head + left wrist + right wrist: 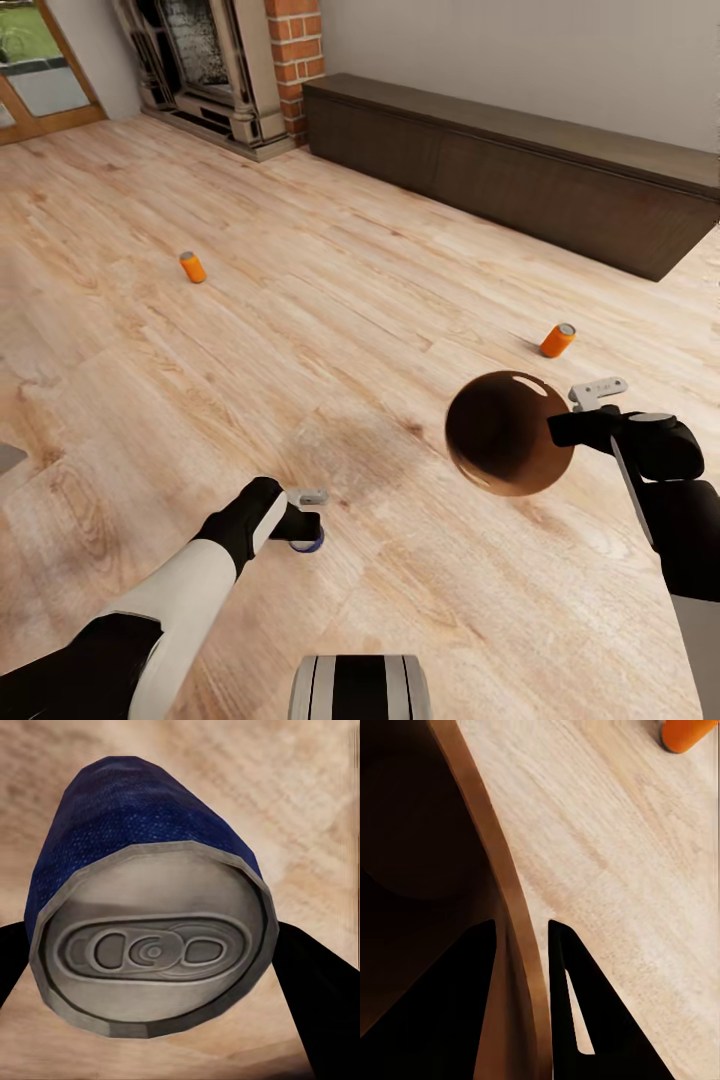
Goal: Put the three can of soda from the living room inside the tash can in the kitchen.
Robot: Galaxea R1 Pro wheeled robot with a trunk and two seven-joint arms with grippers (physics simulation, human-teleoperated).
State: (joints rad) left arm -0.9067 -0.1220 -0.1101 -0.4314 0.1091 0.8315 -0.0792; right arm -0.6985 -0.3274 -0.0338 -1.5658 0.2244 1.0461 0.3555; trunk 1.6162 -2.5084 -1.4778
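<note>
Collection step underway: left gripper [305, 530] jaws clamp a blue can [150, 937]; right gripper [521, 945] jaws pinch the trash can [508, 432] rim. Next: drop it in; two orange cans [192, 267] remain on the floor.

A home living room: brick fireplace [215, 60], low dark cabinet [520, 170], light wood floor [330, 300]

Two orange cans [193, 267] [558, 340] on floor (apart), copper-lined bucket [509, 433] held aloft
</note>
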